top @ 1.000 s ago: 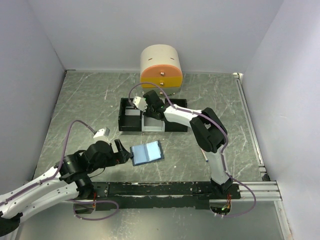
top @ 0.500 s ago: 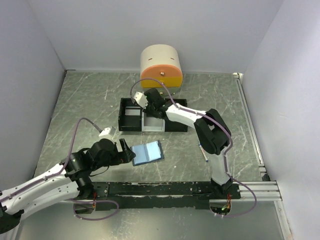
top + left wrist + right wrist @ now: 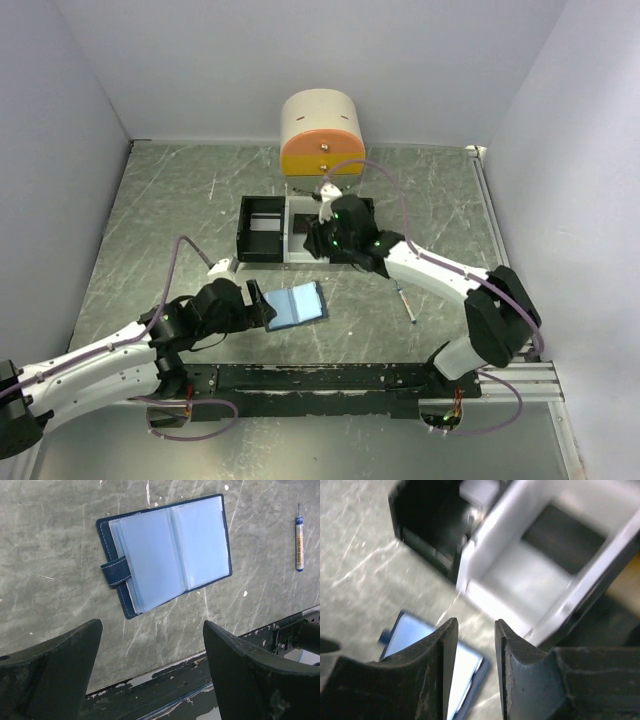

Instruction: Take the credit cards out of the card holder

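A: The card holder (image 3: 296, 306) lies open and flat on the table (image 3: 170, 220), near the front edge, light blue pockets facing up.

B: And the left gripper (image 3: 258, 303) is right at its left side. From the wrist camera the left gripper (image 3: 150, 630) has its jaws spread wide, and nothing is between them but bare table.

A: So it is not touching the card holder (image 3: 167, 555)?

B: No, there is a strip of table between the fingertips and the near edge. The dark clasp tab (image 3: 114, 572) is folded over the left page. Whether any cards sit in those pockets, I cannot tell.

A: A white syringe (image 3: 298, 537) lies off to the right, well apart from the holder.

B: Now the right gripper (image 3: 322, 240). It hangs over the tray (image 3: 262, 250), around its white middle compartment (image 3: 300, 240).

A: Its own camera is blurred, but the right gripper (image 3: 474, 625) shows a narrow gap between the fingers, with nothing gripped.

B: There is a pale thing (image 3: 479, 491) in the black compartment, too blurred to name.

A: Behind the tray stands the orange and cream drawer box (image 3: 322, 135).
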### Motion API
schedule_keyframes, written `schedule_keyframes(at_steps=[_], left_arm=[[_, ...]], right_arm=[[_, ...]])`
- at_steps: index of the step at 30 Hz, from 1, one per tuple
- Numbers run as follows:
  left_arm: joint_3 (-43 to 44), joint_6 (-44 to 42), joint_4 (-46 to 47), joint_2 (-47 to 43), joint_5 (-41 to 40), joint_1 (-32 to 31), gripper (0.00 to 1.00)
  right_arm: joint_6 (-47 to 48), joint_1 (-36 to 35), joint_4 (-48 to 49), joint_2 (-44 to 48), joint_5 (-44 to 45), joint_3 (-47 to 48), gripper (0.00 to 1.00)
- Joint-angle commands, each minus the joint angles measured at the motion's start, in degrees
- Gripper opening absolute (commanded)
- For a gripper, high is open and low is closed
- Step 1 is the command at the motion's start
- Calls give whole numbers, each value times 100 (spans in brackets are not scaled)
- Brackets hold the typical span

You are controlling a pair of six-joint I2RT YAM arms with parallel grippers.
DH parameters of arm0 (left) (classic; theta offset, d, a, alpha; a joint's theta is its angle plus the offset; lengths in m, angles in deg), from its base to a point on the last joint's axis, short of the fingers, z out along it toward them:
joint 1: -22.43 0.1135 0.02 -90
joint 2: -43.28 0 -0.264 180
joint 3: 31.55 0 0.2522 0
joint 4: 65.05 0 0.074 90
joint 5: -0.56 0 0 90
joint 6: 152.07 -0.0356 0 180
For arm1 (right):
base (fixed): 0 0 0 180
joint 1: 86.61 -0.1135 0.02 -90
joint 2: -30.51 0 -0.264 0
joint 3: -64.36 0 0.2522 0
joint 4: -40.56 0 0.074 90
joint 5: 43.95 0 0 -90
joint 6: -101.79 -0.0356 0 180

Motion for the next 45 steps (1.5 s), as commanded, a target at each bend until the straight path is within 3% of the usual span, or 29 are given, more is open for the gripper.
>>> schedule_keyframes(at_steps=[1, 8, 17, 34, 40, 45], left_arm=[[-154, 189, 528, 137, 24, -13, 92], [-257, 280, 935, 482, 123, -11, 87], [-224, 288, 1136, 849, 202, -12, 85], [-63, 38, 1567, 1795, 139, -13, 67], [-153, 69, 1992, 2228, 374, -11, 48], [-72, 60, 1737, 2347, 298, -11, 36]], right_arm=[[-2298, 21, 432, 527, -681, -1296, 36], [-3124, -169, 841, 1028, -1020, -2373, 34], [-3160, -172, 846, 818, -1052, -2497, 33], [-3340, -187, 1350, 14, -1396, -2635, 27], [-3469, -192, 1368, 15, -1242, -2664, 28], [-3364, -188, 989, 305, -784, -2588, 29]])
